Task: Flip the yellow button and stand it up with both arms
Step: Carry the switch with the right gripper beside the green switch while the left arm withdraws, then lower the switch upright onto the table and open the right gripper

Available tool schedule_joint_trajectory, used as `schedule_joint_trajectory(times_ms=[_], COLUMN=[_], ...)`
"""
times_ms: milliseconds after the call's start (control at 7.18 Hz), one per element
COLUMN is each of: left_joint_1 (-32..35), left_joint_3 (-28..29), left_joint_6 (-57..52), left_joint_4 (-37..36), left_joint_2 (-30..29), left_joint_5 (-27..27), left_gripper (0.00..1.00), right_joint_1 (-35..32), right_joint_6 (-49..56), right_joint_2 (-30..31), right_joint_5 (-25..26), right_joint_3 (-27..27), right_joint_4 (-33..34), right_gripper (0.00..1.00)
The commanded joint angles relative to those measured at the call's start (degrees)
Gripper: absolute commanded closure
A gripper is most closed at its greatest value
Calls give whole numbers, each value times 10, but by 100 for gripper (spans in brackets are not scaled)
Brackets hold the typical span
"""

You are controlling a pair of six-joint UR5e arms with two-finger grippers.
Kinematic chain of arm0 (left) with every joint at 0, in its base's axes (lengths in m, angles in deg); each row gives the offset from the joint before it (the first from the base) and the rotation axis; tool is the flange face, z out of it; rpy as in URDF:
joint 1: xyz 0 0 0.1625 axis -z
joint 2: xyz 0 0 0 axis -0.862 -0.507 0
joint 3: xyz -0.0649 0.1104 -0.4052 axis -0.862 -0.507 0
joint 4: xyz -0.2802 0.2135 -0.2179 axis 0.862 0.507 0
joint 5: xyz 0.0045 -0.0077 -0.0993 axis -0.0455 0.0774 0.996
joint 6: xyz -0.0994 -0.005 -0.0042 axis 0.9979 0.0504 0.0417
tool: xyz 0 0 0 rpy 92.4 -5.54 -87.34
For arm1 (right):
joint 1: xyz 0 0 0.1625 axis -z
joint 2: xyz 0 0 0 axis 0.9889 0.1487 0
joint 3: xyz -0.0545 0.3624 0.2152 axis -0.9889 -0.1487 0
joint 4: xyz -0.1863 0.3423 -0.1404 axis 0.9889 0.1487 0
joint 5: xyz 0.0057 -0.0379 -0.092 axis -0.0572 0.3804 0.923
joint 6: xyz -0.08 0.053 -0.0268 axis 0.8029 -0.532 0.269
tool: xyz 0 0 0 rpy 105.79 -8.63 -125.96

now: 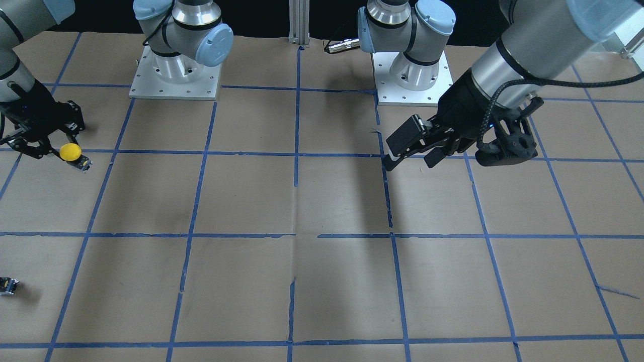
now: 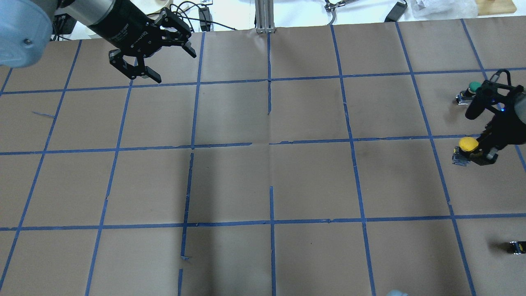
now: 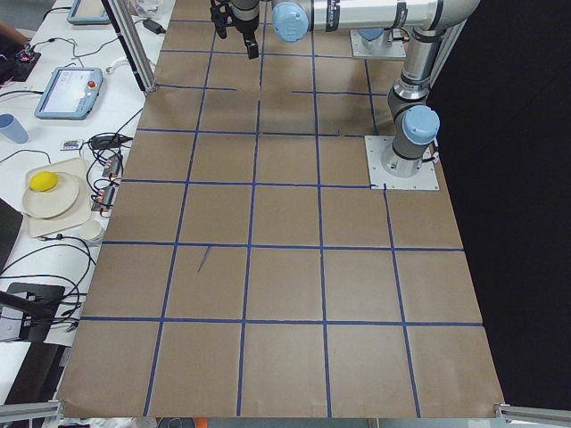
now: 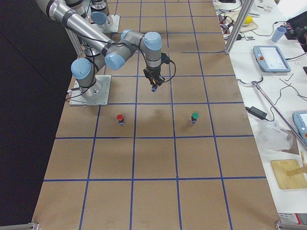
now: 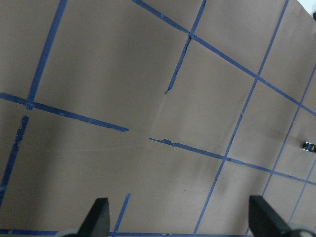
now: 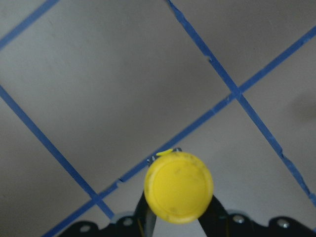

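The yellow button (image 6: 178, 186) has a round yellow cap and a blocky base. It also shows in the overhead view (image 2: 468, 144) and the front view (image 1: 71, 151), near a blue tape line at the table's right end. My right gripper (image 2: 480, 155) is shut on it below the cap, and its fingers (image 6: 220, 217) flank the neck. In the right side view the button (image 4: 153, 88) hangs well above the paper. My left gripper (image 2: 172, 63) is open and empty, held above the far left part of the table, far from the button; it also shows in the front view (image 1: 411, 158).
A green-capped button (image 2: 475, 86) stands just beyond my right gripper. A red-capped button (image 4: 120, 118) stands on the near squares. Its small dark base shows without the cap (image 2: 515, 246) at the overhead view's right edge. Brown paper with a blue tape grid (image 2: 271, 144) covers the table.
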Motion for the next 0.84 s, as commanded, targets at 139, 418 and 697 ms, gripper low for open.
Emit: schedule_joint_trajectory(times_ms=[139, 418, 697], left_joint_1=[3, 10, 10], left_joint_3=[55, 47, 38], left_joint_6=[-67, -104, -170], left_joint_4=[107, 123, 126], left_joint_2=[23, 30, 37], left_joint_5=[-121, -202, -204], left_gripper=[0, 0, 0], right_joint_1=[125, 167, 171], right_joint_6=[329, 382, 390], right_joint_2=[-98, -153, -160], right_joint_5=[-84, -103, -99], right_joint_3=[22, 10, 4], right_joint_4=[122, 123, 126], right_gripper=[82, 81, 79])
